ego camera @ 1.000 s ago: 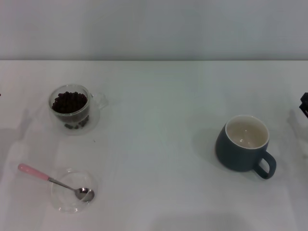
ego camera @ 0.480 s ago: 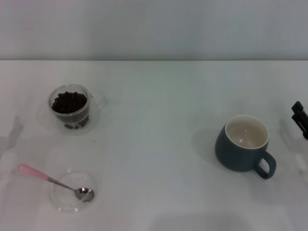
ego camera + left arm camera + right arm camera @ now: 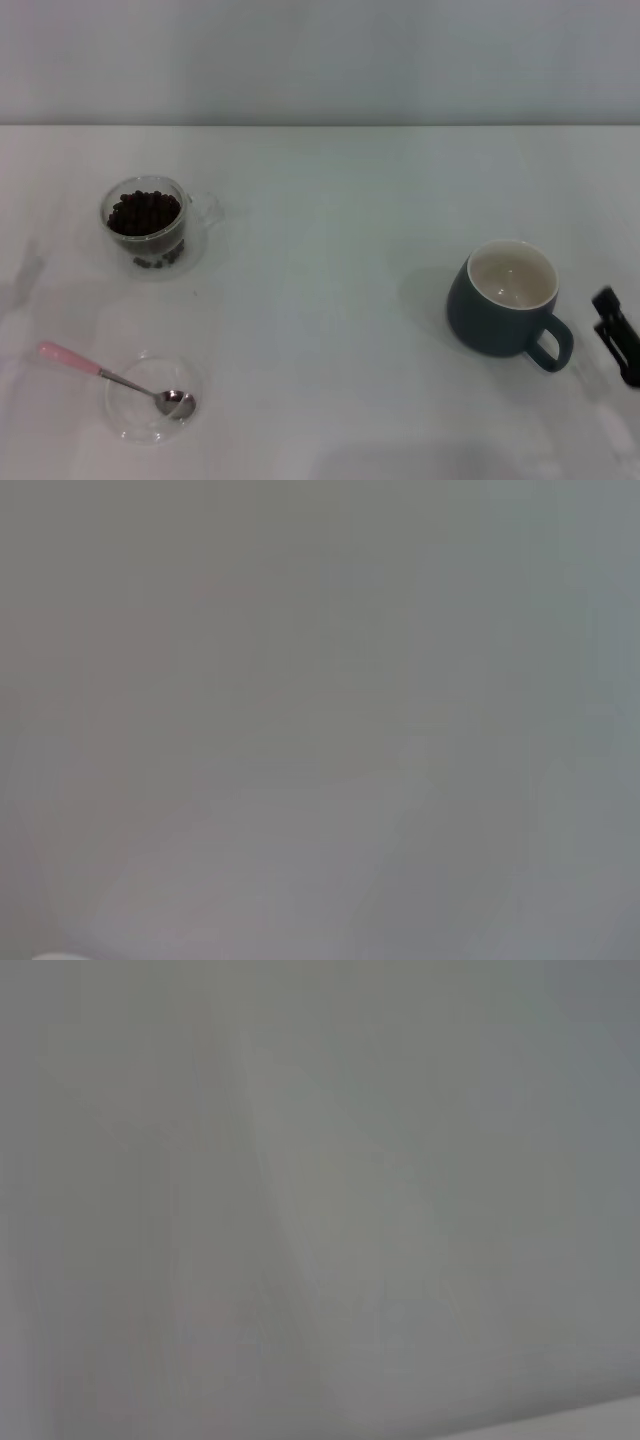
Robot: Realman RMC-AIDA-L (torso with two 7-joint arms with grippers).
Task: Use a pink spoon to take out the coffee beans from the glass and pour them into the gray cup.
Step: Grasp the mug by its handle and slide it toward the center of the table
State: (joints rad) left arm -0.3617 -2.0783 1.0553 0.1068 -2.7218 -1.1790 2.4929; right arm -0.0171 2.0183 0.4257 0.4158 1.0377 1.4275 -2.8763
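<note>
right gripper [image 3: 618, 335] beside gray cup [image 3: 505, 298] handle

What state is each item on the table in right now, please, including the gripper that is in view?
glass: upright, holding coffee beans.
pink spoon: untouched, bowl resting in the shallow glass dish, handle sticking out over the rim.
gray cup: upright, empty.
right gripper: at the right edge beside the gray cup's handle, holding nothing.
left gripper: out of view.
</note>
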